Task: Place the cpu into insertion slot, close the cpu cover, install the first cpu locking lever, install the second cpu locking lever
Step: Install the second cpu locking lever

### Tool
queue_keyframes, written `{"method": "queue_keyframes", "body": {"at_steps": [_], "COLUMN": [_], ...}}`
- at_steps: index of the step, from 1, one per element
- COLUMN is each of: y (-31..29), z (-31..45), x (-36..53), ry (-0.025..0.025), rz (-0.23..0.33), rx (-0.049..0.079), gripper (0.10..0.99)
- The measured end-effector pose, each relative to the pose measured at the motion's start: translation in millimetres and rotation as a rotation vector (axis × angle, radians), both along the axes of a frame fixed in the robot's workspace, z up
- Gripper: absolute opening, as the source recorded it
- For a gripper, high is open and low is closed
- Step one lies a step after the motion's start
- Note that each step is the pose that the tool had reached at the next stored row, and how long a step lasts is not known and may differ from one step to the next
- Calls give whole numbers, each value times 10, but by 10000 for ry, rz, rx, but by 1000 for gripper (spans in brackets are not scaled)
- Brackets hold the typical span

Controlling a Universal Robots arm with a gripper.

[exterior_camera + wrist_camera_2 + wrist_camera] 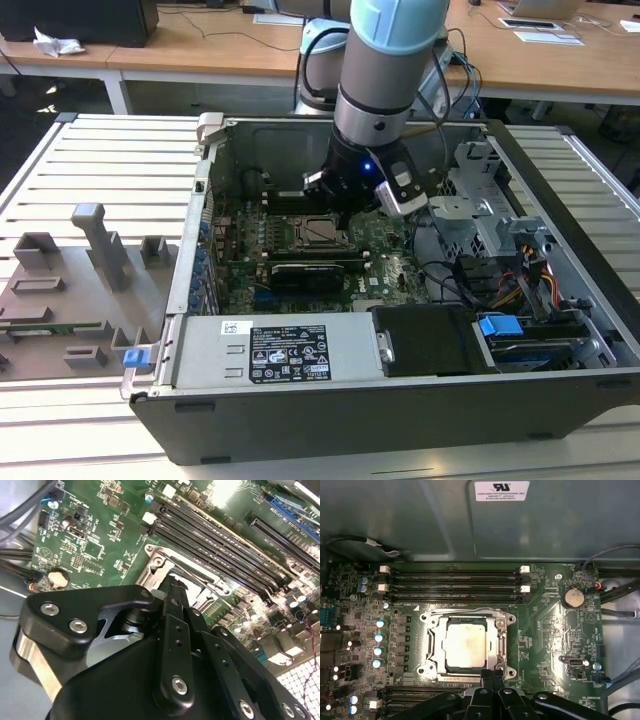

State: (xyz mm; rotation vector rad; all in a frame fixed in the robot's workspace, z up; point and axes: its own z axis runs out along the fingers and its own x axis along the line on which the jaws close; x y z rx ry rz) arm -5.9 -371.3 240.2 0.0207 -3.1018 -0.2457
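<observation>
In the first wrist view the cpu [464, 642] lies flat in the insertion slot [506, 625], its dull silver top showing through the window of the cpu cover [436, 645]. The cover lies down around the chip. Thin lever rods run along the frame's sides; I cannot tell whether they are latched. My gripper [492, 676] is shut, with its black fingertips pressed together at the socket's edge and nothing visible between them. The second wrist view shows the gripper [172, 585] just over the silver frame [159, 562]. In the exterior view the arm hangs over the cpu [320, 232].
The motherboard [385, 265] sits inside an open computer case [300, 420] with tall walls. Long black memory slots [455, 582] run beside the socket. Cables and a drive cage [480, 215] fill the exterior view's right. A grey fixture board [70, 290] lies at its left.
</observation>
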Motion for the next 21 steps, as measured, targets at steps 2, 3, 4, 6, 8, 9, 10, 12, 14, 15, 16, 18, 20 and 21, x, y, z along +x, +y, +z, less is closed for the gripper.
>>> {"method": "queue_keyframes", "body": {"at_steps": [2, 3, 4, 6, 8, 9, 10, 12, 14, 15, 16, 18, 20, 21], "y": [-1, -1, -1, -2, -2, -2, -2, -2, -4, -4, -4, -5, -5, -4], "z": [-17, -24, -36, -68, -114, -132, -153, -198, -203, -204, -204, -204, -204, -205], "x": [-12, -17, -24, -33, -35, -37, -39, -75, -115, -127, -126, -81, 12, 45], "ry": [0, 0, 0, 0, 0, 0, 0, 0, 0, -1, -1, 0, 13, 20], "rz": [0, 0, 0, 1, 2, 0, 1, 0, 1, 0, 10, 13, 17, 15], "rx": [0, 0, 0, -1, 1, 0, 1, 0, -1, 0, -1, 0, 0, 0], "gripper": [106, 106, 106, 106, 106, 106, 106, 106, 106, 106, 106, 106, 106, 106]}}
